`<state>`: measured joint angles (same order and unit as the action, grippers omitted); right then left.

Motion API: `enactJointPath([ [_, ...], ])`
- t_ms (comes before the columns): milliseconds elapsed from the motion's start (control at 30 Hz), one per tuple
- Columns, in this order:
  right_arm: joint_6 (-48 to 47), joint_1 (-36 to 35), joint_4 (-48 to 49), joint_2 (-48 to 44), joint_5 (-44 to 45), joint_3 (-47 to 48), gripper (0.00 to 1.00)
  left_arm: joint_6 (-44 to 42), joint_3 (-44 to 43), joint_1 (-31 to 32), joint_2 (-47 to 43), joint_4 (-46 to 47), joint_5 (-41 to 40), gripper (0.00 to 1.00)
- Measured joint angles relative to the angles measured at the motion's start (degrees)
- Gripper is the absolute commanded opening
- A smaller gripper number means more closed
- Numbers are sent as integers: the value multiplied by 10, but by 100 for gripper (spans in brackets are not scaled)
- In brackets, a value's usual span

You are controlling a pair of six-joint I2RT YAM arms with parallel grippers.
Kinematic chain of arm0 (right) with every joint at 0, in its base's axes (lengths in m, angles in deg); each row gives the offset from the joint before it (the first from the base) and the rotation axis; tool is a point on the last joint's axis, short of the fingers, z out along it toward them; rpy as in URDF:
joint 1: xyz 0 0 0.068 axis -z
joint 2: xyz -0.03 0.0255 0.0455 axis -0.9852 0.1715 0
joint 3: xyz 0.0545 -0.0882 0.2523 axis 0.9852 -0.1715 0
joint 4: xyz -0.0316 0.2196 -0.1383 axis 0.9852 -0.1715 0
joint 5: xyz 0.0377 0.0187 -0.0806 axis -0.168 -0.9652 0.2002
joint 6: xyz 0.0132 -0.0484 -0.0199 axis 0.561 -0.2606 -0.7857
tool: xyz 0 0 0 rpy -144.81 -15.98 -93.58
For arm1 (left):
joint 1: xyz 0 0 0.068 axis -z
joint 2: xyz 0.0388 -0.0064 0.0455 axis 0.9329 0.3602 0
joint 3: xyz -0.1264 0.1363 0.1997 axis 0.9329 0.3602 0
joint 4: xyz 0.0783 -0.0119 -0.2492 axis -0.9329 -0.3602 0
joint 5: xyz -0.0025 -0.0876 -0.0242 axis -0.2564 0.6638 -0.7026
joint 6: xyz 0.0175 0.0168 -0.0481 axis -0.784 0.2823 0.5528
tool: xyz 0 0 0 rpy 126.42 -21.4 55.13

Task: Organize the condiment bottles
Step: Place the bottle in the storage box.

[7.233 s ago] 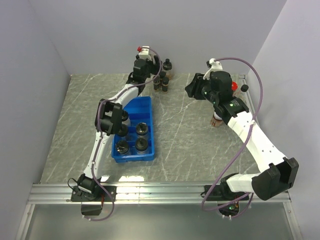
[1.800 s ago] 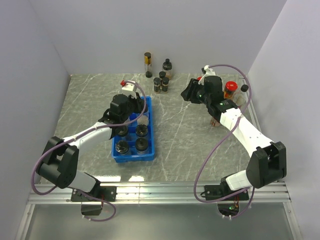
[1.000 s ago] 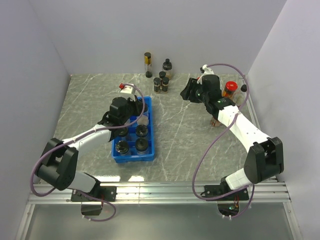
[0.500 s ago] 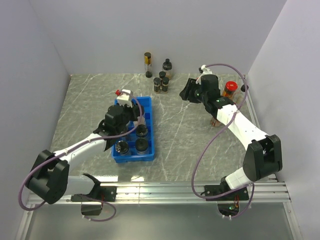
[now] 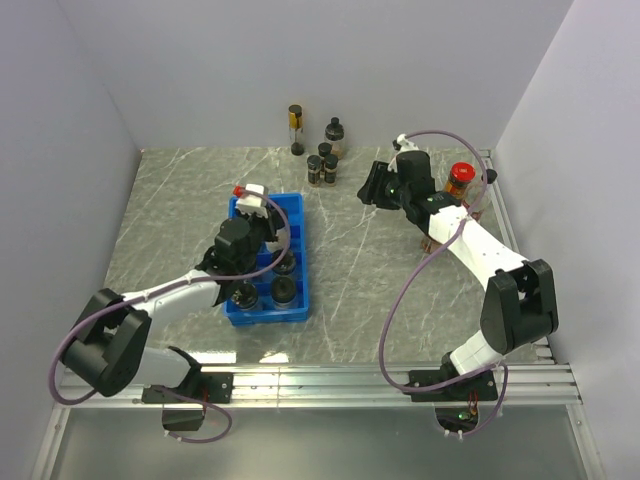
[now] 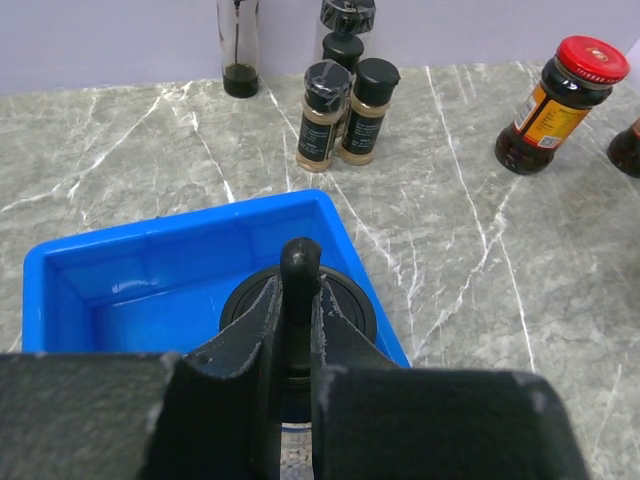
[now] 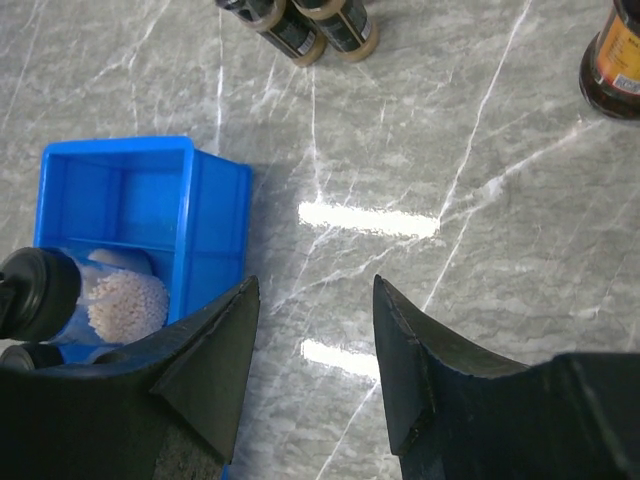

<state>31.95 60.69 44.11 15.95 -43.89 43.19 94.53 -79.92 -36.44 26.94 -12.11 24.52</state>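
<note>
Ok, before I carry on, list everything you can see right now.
table: one, grey marble.
tray: one, blue, left of centre.
upright jars: at least three, black caps, in the tray; the arm may hide more.
pale jar: one, black cap, upright, in the tray.
tall bottle: one, clear, dark at the bottom, back wall.
small jars: four, black caps, brownish, beside the tall bottle.
sauce bottle: one, red cap, dark, back right.
dark bottle: one, right of it, mostly cut off.
brownish jars: count unclear, under the right arm.
left claw: shut, over a black cap.
right claw: open, empty.
</note>
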Motion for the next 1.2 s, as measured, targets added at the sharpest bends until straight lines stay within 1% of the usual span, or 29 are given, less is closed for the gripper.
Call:
enactJointPath([
  [233,0,0,1,0,1,1,56,-12,-8,0,26,0,-2,0],
  [600,0,0,0,0,3,1,56,-11,-8,0,36,-1,-4,0],
  [900,0,0,-1,0,3,1,56,21,15,0,52,7,0,0],
  [1133,2,0,-2,0,3,1,57,50,16,0,54,13,12,0],
  [1200,2,0,-2,0,3,1,57,54,16,0,54,12,15,16],
])
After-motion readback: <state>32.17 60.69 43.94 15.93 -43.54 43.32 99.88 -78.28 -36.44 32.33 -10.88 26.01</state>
